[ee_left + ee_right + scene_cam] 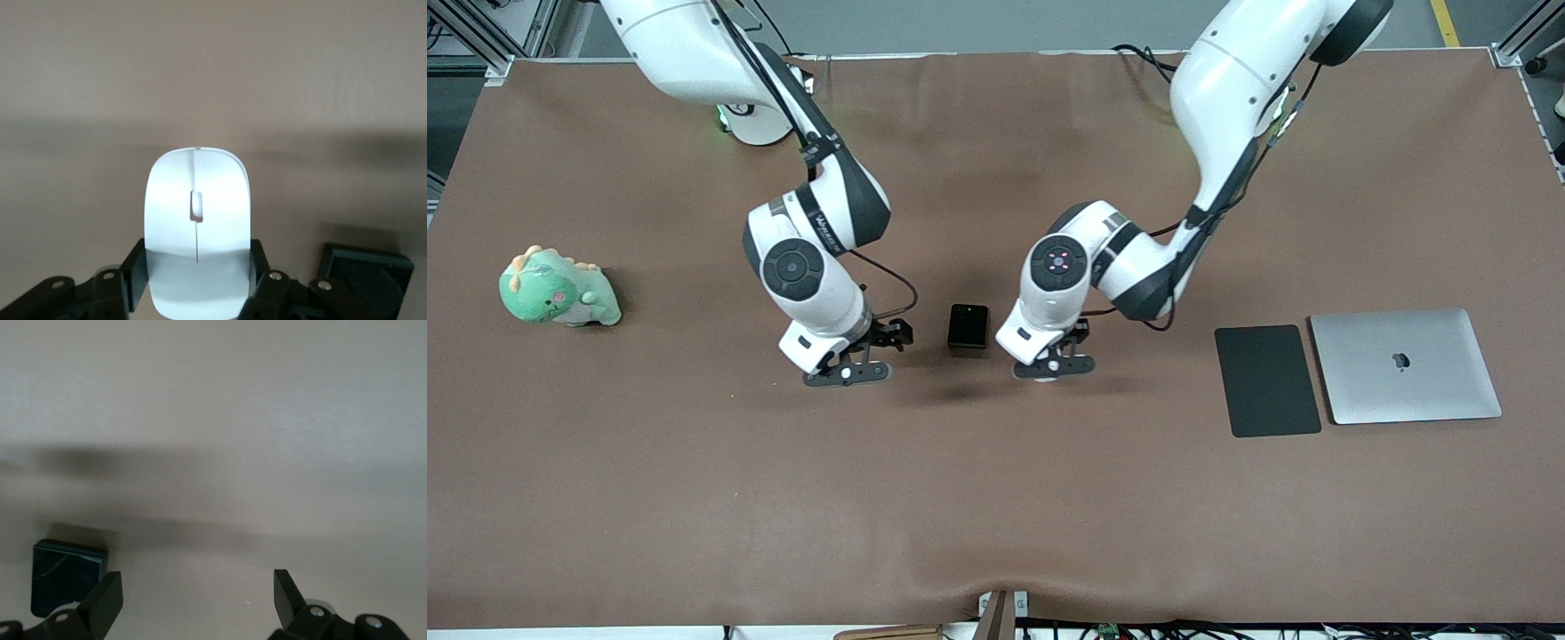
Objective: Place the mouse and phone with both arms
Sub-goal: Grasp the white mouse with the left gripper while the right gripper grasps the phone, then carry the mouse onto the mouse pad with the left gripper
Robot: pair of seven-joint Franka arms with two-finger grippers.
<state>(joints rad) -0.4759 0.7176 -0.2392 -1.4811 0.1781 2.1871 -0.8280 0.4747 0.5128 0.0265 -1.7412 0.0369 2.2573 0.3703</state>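
The left gripper (197, 283) clasps the mouse (197, 227) mid-table, unplaced. The right gripper (193, 597), fingers spread and empty, is beside the phone (968, 326), which lies mid-table, untouched. Both placements seem pending.

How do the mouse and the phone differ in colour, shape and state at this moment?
The mouse is glossy white and oval; the phone is black and nearly square with rounded corners. The mouse sits between the fingers of the left gripper, while the phone lies free on the table, held by nothing. The right gripper is open and empty beside the phone. Both things are small, and both lie near the table's middle.
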